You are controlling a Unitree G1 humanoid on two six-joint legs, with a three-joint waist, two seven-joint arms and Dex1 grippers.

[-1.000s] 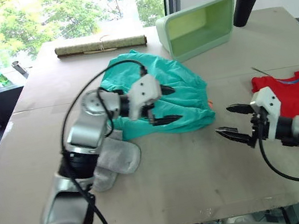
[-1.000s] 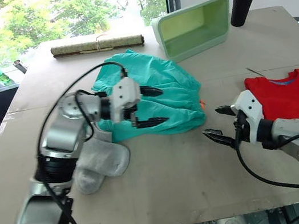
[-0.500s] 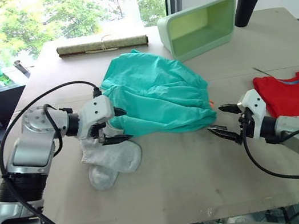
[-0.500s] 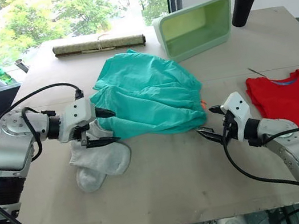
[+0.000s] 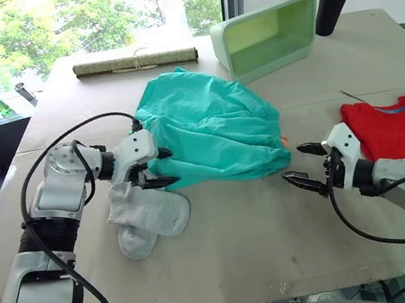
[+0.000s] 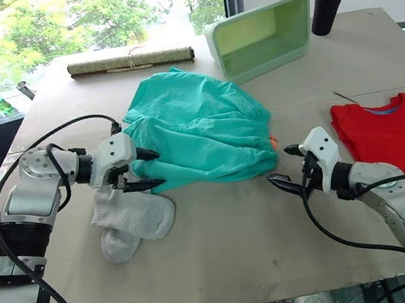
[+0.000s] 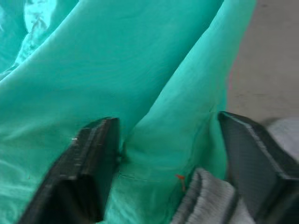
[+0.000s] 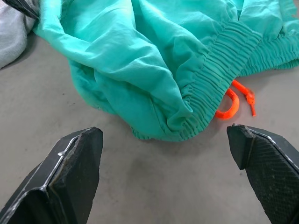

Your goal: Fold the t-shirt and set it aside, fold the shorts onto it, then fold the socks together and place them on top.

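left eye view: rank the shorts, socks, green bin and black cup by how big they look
1. shorts
2. green bin, though it sits farther from the camera, so its true size may be closer to the shorts
3. socks
4. black cup

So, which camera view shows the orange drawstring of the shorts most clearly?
The right wrist view: the drawstring curls on the table beside the ribbed waistband of the shorts, beyond the open fingers of the right gripper. In the head views it is a small orange spot at the hem. The left wrist view shows a tiny orange speck.
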